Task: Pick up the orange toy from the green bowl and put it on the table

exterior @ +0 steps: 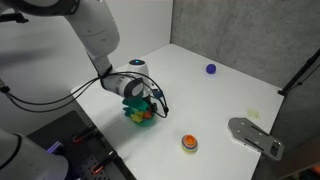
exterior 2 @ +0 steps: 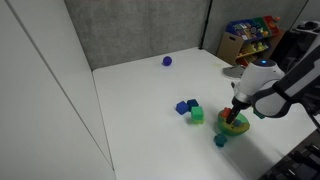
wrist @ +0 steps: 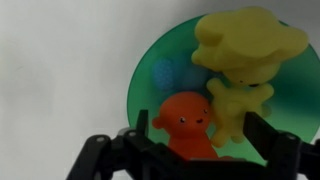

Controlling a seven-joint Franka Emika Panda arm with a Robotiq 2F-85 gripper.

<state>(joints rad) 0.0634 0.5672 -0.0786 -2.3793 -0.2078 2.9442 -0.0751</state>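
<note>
Orange toy (wrist: 185, 118) lies in the green bowl (wrist: 145, 105), between the claw's (wrist: 196, 146) wide-spread jaws.

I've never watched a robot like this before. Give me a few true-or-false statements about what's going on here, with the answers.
1. The orange toy lies in the green bowl. True.
2. It is the only toy in that bowl. False: a yellow toy lies there too, right beside it.
3. The gripper hangs right over the bowl, with a finger on each side of the orange toy. True.
4. The blue ball is in the bowl as well. False: it lies on the table, well away from the bowl.
</note>
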